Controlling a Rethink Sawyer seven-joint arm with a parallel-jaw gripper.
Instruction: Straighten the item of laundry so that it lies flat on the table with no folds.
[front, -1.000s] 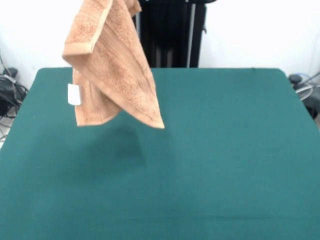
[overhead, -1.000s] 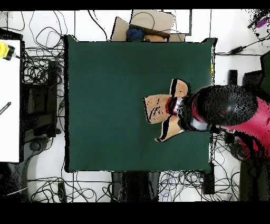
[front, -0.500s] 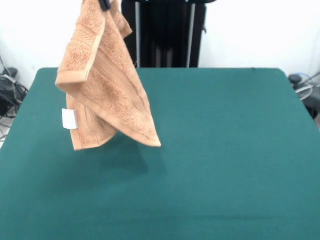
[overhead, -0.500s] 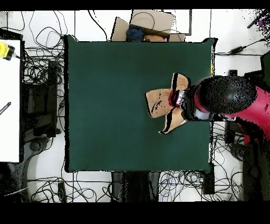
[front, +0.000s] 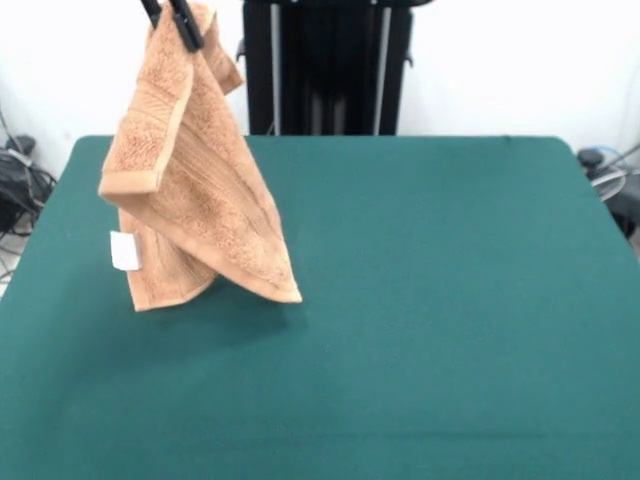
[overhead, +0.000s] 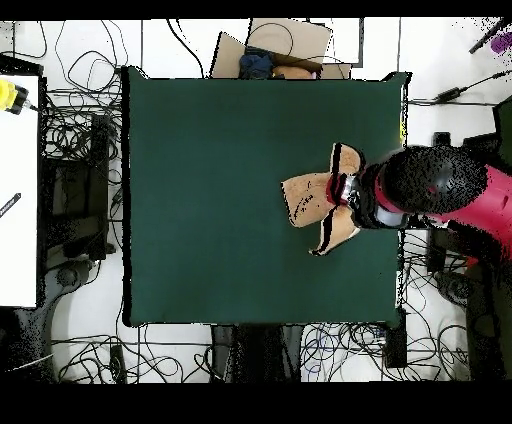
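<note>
Jaws pinching towel (front: 190, 190) top, gripper (front: 172, 18) cut off at frame edge; towel hangs folded above table (front: 450, 300).

Tan-orange towel (front: 190, 190) hangs folded from its pinched top corner, white label (front: 124, 250) at its left edge, lower corners hanging above the green tabletop (front: 450, 300).

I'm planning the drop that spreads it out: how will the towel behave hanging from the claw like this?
Probably floppy: the towel hangs from the claw in soft draped folds, its lower corners pointing down toward the green table. It looks light, held by one pinched edge. The looped terry will likely drag on the cloth top rather than slide.
</note>
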